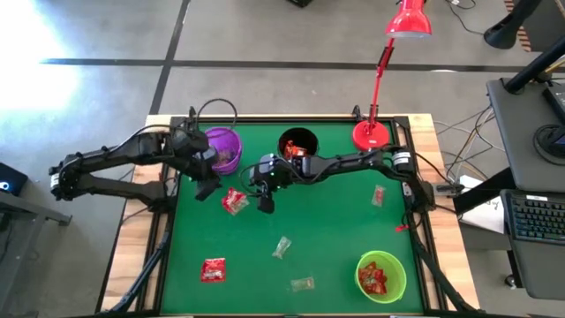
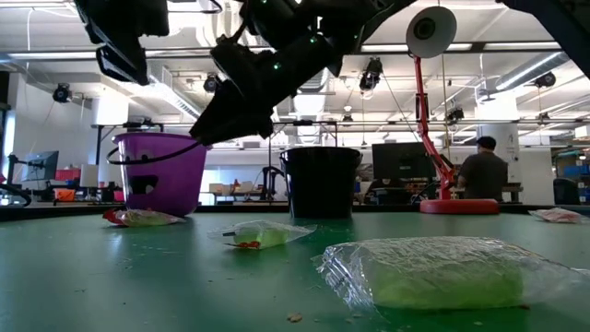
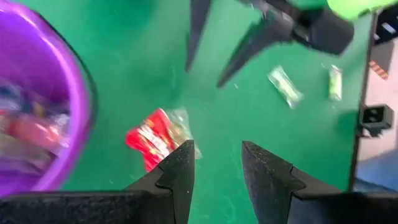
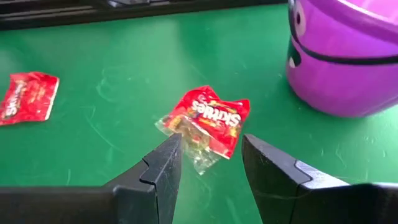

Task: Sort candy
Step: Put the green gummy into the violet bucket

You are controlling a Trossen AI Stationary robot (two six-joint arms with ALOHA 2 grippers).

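1. Our right tool (image 1: 265, 200) hangs over the middle of the counter with its fingers apart and nothing between them, just beside a red packet (image 4: 208, 118) that lies flat with a clear wrapper tucked against it.
2. Our left tool (image 1: 209, 181) hovers near the same packet from the left, just beside the purple cup (image 1: 222, 148), its fingers also apart and empty.
3. We judge the sorting to be partly done: the purple cup holds blurred red and pale sweets, the black cup (image 1: 297, 144) at the far edge shows red pieces inside, and the green cup (image 1: 380, 276) at the near right has red pieces in it.
4. Candy is left on the counter: another red packet (image 1: 213, 269) near left, a pale one (image 1: 282, 246) in the middle, a second pale one (image 1: 302, 283) near the front, and a small one (image 1: 379, 195) at the right.
5. The counter (image 1: 335, 230) is covered in flat green felt with a wooden border, and a red desk lamp (image 1: 373, 134) stands at its far right.
6. Beyond it lies a large, brightly lit workshop with monitors, and a person (image 2: 481, 171) stands facing away.
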